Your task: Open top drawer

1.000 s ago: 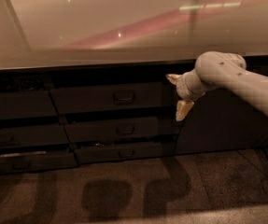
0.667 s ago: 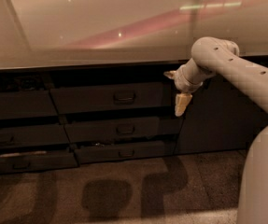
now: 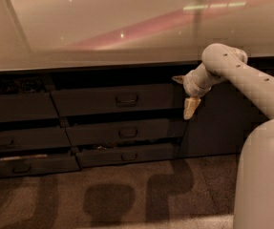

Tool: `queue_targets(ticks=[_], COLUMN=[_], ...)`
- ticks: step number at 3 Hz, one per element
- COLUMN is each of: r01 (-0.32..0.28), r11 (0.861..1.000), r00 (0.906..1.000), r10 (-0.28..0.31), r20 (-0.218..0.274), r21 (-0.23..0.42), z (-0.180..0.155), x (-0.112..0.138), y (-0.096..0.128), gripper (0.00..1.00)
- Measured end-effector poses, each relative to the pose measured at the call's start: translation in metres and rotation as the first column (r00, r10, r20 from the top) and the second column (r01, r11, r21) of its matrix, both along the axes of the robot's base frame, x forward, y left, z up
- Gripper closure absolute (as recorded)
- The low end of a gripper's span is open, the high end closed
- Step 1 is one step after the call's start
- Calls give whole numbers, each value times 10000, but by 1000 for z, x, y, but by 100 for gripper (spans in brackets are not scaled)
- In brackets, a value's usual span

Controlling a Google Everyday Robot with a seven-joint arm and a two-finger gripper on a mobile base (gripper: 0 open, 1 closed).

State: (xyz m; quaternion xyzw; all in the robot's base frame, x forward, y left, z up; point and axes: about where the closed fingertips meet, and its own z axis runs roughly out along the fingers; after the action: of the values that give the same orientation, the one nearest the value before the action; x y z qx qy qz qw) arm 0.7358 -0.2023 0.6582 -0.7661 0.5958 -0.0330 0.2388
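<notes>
The top drawer (image 3: 93, 101) is the tallest dark grey front in the middle column, just under the countertop, with a small dark handle (image 3: 126, 98) at its centre. A dark gap runs above its front. My gripper (image 3: 184, 94) hangs at the right end of this drawer front, well to the right of the handle. It is open, with one cream finger (image 3: 178, 79) pointing up-left and the other finger (image 3: 191, 109) pointing down. Nothing is between them. The pale arm (image 3: 241, 75) reaches in from the right.
Two slimmer drawers (image 3: 127, 132) sit below the top one, the lowest slightly ajar. More drawers (image 3: 17, 109) stand to the left. A flat grey cabinet door (image 3: 215, 128) is behind the gripper. A glossy countertop (image 3: 127, 27) overhangs everything. Carpet (image 3: 127, 194) covers the floor.
The gripper has stayed near the drawer's right end, shifting slightly. The arm's elbow has swung up, and a large pale arm segment now fills the lower right.
</notes>
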Motion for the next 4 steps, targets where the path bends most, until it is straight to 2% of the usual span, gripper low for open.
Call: queue_targets(ticks=[1, 2, 3, 4], r01=[3, 368, 1336, 1336], r11=[10000, 9992, 9910, 9910], r00=[10000, 9986, 9825, 9825], r10=[-3, -373, -1323, -1322], r20=[-3, -364, -1313, -1314], r21=[-1, -135, 15, 15], z=[0, -8, -32, -32], x=[0, 7, 17, 17], y=[0, -7, -38, -38], gripper=[0, 0, 0, 0])
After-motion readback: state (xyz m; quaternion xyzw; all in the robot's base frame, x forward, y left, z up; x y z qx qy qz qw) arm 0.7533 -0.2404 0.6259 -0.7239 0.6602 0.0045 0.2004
